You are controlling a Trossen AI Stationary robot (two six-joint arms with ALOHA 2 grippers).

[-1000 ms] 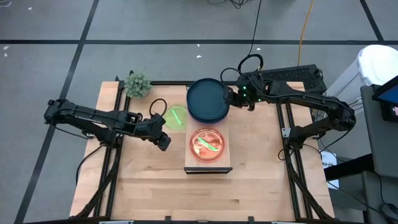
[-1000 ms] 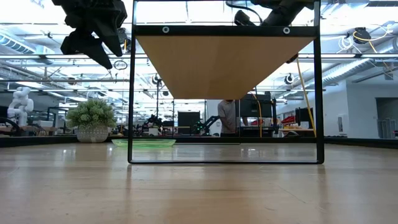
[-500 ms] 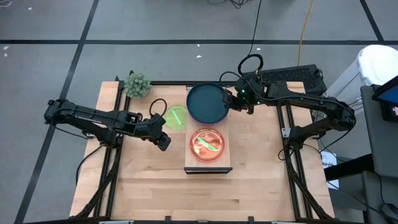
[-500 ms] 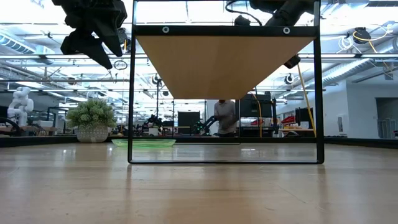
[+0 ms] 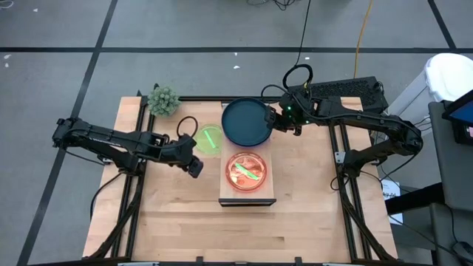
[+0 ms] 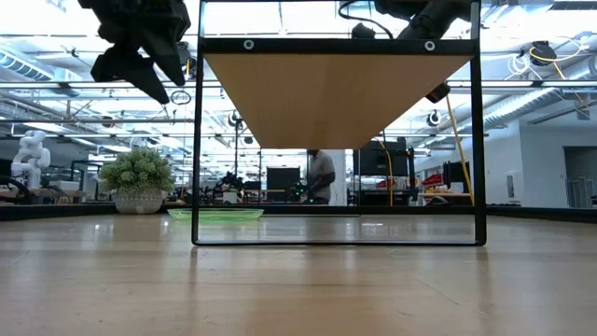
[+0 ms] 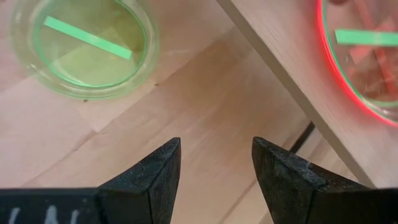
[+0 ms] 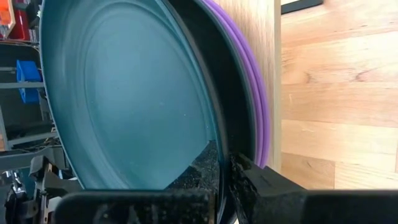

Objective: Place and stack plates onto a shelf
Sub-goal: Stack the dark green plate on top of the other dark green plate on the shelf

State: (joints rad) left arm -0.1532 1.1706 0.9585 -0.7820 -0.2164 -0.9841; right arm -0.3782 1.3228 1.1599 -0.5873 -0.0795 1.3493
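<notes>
A dark teal plate (image 5: pixel 246 122) is over the far end of the light-wood shelf (image 5: pixel 248 198), with a purple plate's rim (image 8: pixel 252 81) right under it. My right gripper (image 5: pixel 272 120) is shut on the teal plate. A stack of pink plates with a green one (image 5: pixel 247 171) sits on the shelf's near part. A neon green plate (image 5: pixel 208 140) lies flat on the table left of the shelf. My left gripper (image 5: pixel 194 167) is open and empty, above the table in front of the green plate (image 7: pixel 84 46), left of the shelf (image 7: pixel 298 81). My right gripper pinches the teal plate's rim (image 8: pixel 219 134) at its right side, one finger (image 8: pixel 208 165) on the plate's inner face and one (image 8: pixel 255 180) on the outside. The fingers come slanting down from the table's right. Whether the plate rests on the purple plate below, I cannot tell.
A small potted plant (image 5: pixel 163 100) stands at the table's far left corner. The shelf stands on a black frame (image 6: pixel 197 140) raised above the table. A person (image 6: pixel 320 175) shows in the room beyond the table. Bare tabletop lies near the front edge.
My right gripper has moved a little down and toward the shelf with the teal plate, which now sits lower over the purple plate. The person in the background has walked to the left.
</notes>
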